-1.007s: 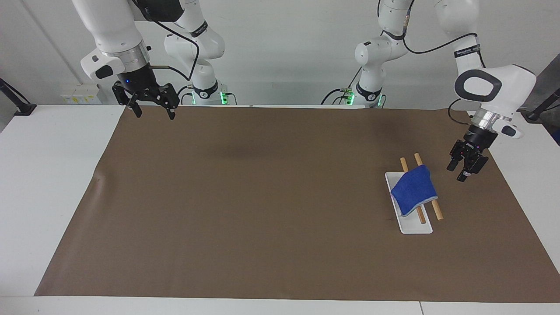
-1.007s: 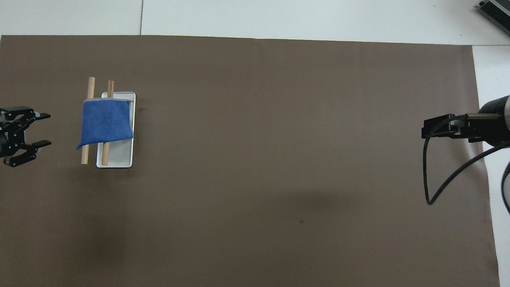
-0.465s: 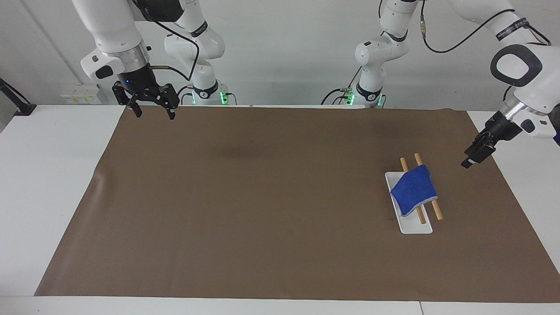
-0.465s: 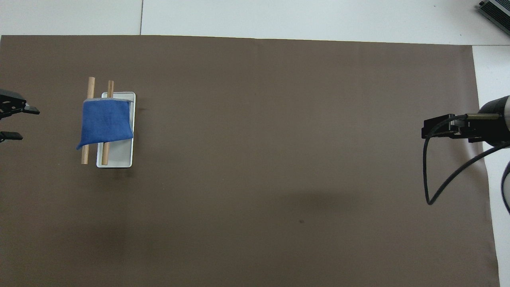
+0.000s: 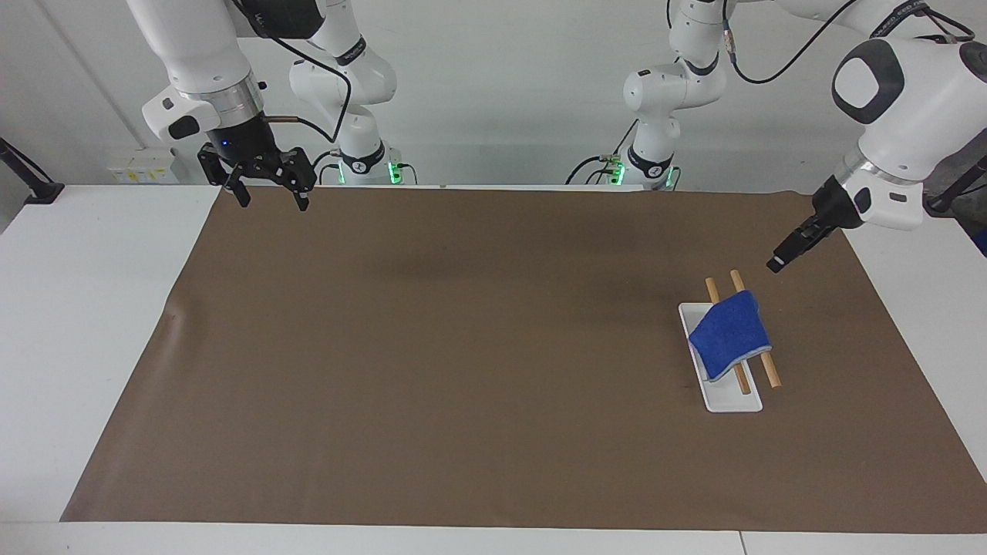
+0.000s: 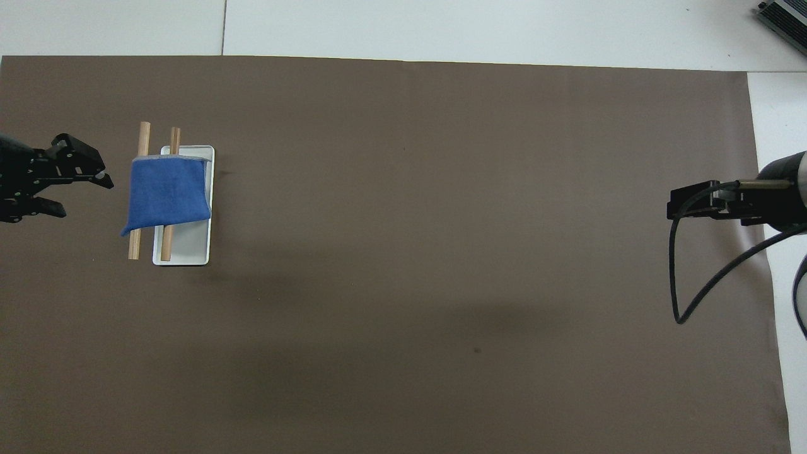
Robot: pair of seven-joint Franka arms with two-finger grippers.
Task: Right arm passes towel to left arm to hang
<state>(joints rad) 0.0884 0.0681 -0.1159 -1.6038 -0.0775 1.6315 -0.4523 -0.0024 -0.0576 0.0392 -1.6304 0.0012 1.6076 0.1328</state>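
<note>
Towel (image 5: 729, 333) is draped over the two wooden rods (image 5: 759, 356) that are held up lengthwise above the white tray (image 5: 731, 402), at the left arm's end of the brown mat (image 5: 463, 347). From how it lies, we judge the hang done and the step in hand to be the left arm's retreat.

Left gripper (image 5: 780, 260) is up in the air over the mat, apart from the cloth, with the towel well below and to one side of its tips. In the overhead view its fingers (image 6: 94, 180) stand parted with nothing between them, so we call it open and empty.

Right gripper (image 5: 268, 185) waits over the mat's edge at its own end, well apart from everything, fingers spread, empty.

To retreat well:
- we go up first, sideways second, so the tips can't snag the towel's raised edge
- we keep the fingers apart until clear of the rods
- we stay off the rods; they are held up above the tray, and a nudge could drop the cloth
</note>
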